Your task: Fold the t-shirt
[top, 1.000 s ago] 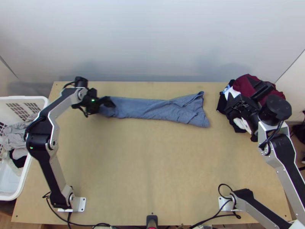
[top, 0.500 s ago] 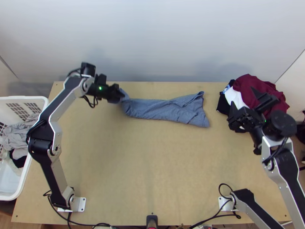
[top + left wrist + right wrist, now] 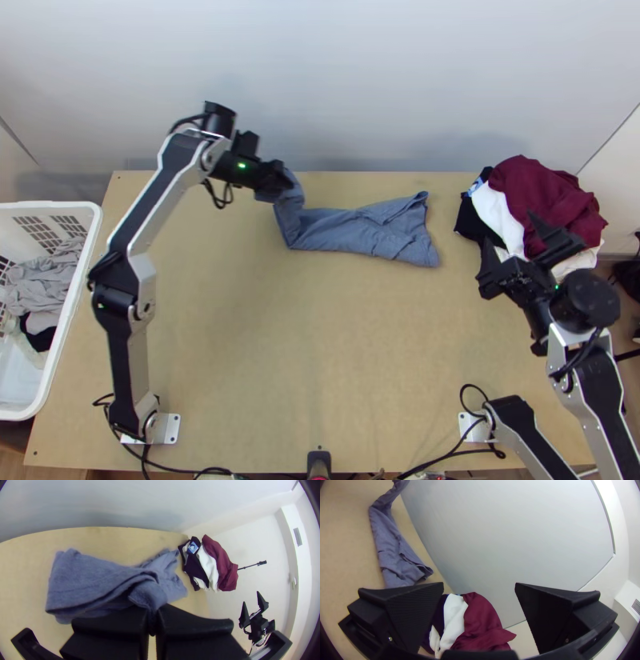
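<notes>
Clock directions are referring to the top view, with 12 o'clock lying at the far edge. The blue-grey cloth t-shirt (image 3: pixel 352 230) is lying toward 12 o'clock on the light wooden counter (image 3: pixel 320 360), forming a long narrow strip of folded layers. Its 3 o'clock end is resting flat and flaring wider, with creases and a layered edge showing; its 9 o'clock end is standing raised off the surface, the strip bending upward there. The left black gripper (image 3: pixel 280 178) is holding this raised end, between 11 and 12 o'clock; in the left wrist view its jaws are pinching a bunched portion of the fabric. The right black gripper (image 3: pixel 512 230) is hanging at 2 o'clock, at the 6 o'clock side of a heap of garments, its jaws standing widely spread with no cloth between their tips. The heap is comprising a maroon garment (image 3: pixel 544 188), white fabric (image 3: pixel 498 214) and dark fabric (image 3: pixel 470 227). At 9 o'clock, beside the counter, a white plastic laundry basket (image 3: pixel 48 206) is containing light grey fabric (image 3: pixel 44 280) and a black piece (image 3: pixel 40 340).
</notes>
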Tool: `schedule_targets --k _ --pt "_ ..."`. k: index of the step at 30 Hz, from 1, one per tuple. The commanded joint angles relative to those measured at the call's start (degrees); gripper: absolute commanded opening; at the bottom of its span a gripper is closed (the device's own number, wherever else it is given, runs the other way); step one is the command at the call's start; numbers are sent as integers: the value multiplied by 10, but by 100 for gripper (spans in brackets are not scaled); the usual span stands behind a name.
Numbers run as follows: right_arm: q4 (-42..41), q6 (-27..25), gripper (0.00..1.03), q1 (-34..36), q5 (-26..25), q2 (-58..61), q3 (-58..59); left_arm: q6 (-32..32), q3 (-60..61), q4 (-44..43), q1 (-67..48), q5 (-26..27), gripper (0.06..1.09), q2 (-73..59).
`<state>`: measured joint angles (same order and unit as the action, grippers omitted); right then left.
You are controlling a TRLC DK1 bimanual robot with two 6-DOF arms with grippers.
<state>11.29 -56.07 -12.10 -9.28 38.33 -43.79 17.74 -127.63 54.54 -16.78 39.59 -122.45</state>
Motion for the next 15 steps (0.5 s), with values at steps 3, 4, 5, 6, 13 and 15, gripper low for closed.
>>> schedule_targets --k 3,4,5,6,13,15 --pt "20 15 99 3 -12 -86 60 -9 -50 -15 -97 -45 9 -38" --pt "22 18 99 6 -13 -94 65 -9 -50 -23 -106 -50 9 -42" --pt "22 24 99 8 -13 -102 71 -7 -51 -34 -115 -52 9 -45" --pt "22 27 99 8 -14 -108 75 2 -53 -43 -125 -54 10 -50" --pt "29 67 99 25 -16 -127 100 21 -63 -113 -184 -66 12 -79" --pt "29 73 99 25 -16 -131 105 30 -64 -142 -199 -69 12 -87"
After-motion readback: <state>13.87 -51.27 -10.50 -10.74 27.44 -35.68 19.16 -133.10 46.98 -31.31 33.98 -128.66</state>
